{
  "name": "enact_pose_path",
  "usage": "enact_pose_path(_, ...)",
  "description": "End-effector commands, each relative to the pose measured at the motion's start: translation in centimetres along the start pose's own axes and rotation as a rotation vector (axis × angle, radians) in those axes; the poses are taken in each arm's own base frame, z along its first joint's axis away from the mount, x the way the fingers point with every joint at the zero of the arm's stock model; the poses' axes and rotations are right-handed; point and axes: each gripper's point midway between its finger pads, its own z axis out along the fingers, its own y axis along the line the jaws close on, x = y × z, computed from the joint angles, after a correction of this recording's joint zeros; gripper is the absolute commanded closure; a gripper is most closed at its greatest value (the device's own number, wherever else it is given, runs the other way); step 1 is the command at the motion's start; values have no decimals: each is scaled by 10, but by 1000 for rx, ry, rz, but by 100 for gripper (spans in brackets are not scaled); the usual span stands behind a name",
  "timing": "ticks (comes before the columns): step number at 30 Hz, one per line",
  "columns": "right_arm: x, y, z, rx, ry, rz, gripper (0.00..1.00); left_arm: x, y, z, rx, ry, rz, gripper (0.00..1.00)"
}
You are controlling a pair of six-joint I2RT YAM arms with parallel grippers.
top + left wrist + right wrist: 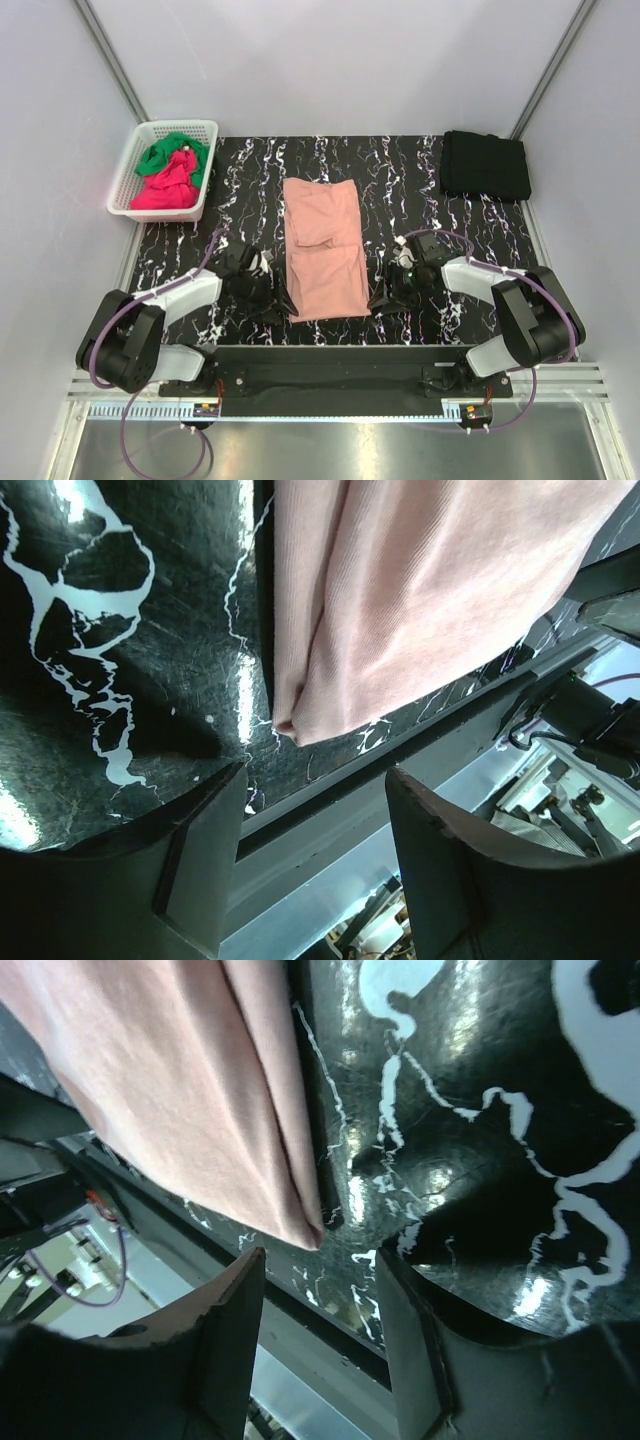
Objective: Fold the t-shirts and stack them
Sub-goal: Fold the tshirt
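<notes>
A salmon-pink t-shirt [322,248] lies folded into a long strip in the middle of the black marbled table [250,190]. My left gripper [274,305] hovers low beside the shirt's near left corner, open with nothing between its fingers. My right gripper [386,298] mirrors it at the near right corner, also open and empty. In the left wrist view the pink cloth's corner [420,600] lies just beyond the open left gripper [315,815]. In the right wrist view the shirt's other corner [180,1090] lies just past the open right gripper [320,1290]. Neither gripper touches the cloth.
A folded black t-shirt [485,165] lies at the back right corner. A white basket [128,180] at the back left holds a crumpled green tee [170,152] and a magenta-red one [165,190]. The table's near edge [330,795] runs a little to the near side of both grippers.
</notes>
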Motion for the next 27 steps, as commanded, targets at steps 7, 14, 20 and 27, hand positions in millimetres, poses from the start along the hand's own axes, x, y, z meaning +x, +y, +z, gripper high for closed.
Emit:
enact_pose_path(7,-3,17,8,-145,-16,18,45,6,0,10,87,26,-32,37)
enact_pose_path(14,2,16,14,-180,1,37,45,8,3,20,126,53,-44,38)
enact_pose_path(20,2,18,25,-245,11,61,46,8,10,34,139,86,-53,40)
enact_pose_path(27,-4,16,33,-247,11,62,48,2,14,39,117,80,-51,41)
